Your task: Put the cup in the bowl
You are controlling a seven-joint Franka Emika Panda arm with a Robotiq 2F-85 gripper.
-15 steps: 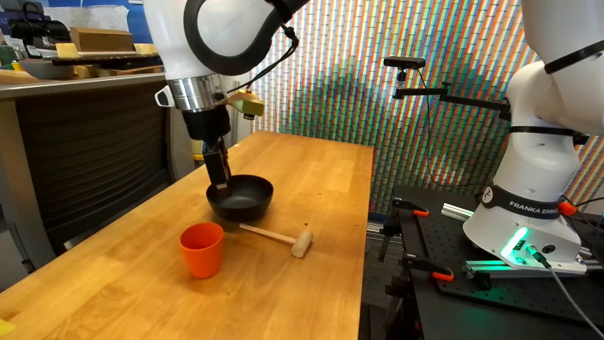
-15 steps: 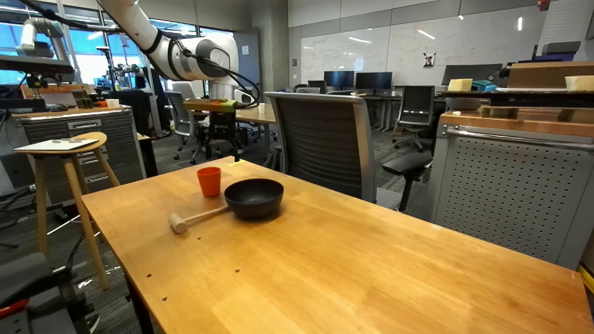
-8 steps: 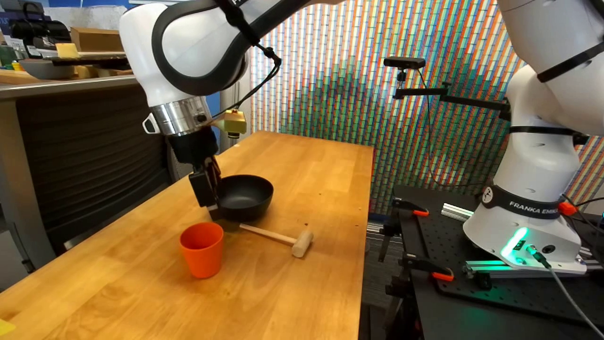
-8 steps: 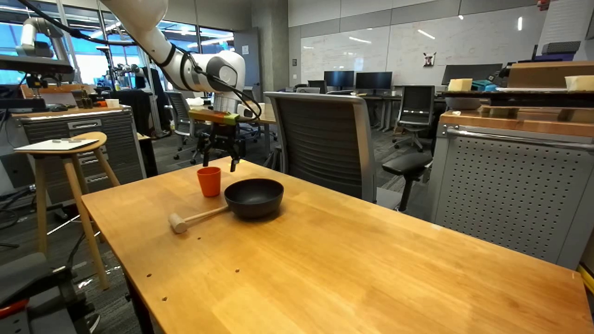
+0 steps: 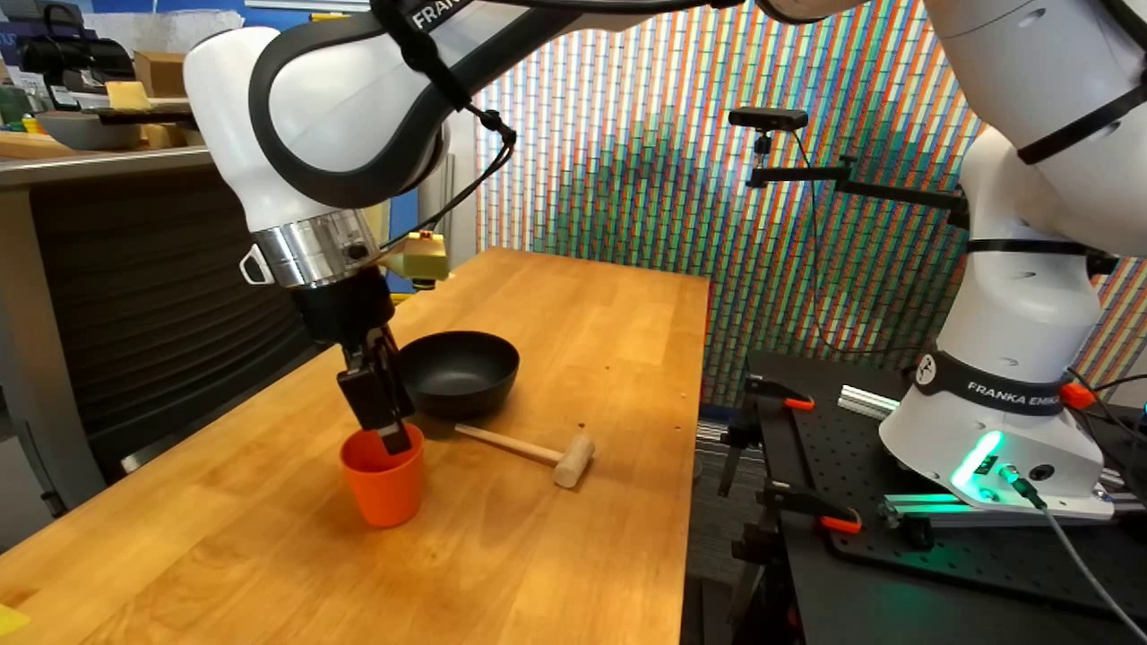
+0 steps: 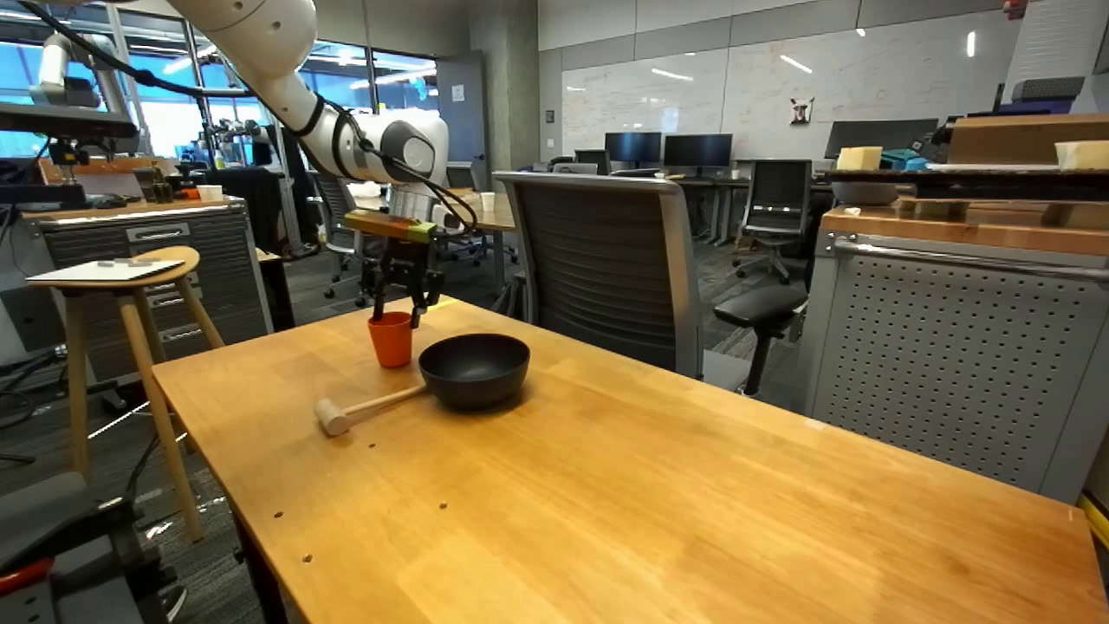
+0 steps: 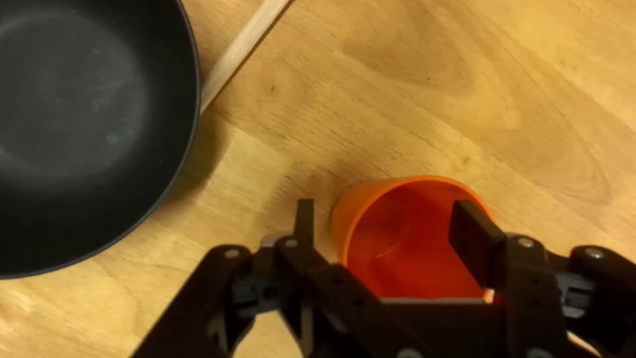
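Note:
The orange-red cup [image 5: 385,493] stands upright on the table; it also shows in an exterior view [image 6: 392,348] and in the wrist view [image 7: 417,199]. The black bowl [image 5: 461,381] stands beside it; it also shows in an exterior view [image 6: 475,374] and at the left of the wrist view [image 7: 74,99]. My gripper [image 6: 398,317] is open at the cup's rim. In the wrist view the jaws [image 7: 387,228] are spread wide: one finger is outside the cup's left side, the other overlaps the right rim. Whether either touches the cup is unclear. The near rim is hidden by the gripper.
A wooden mallet [image 5: 529,450] lies beside the bowl, its handle end close to the bowl's base; its handle shows in the wrist view [image 7: 243,49]. An office chair [image 6: 598,269] stands against the table's edge. The wooden table [image 6: 606,485] carries these things.
My gripper has moved a little sideways and lowered to the cup's rim, tilting somewhat. The cup, bowl and mallet have not moved.

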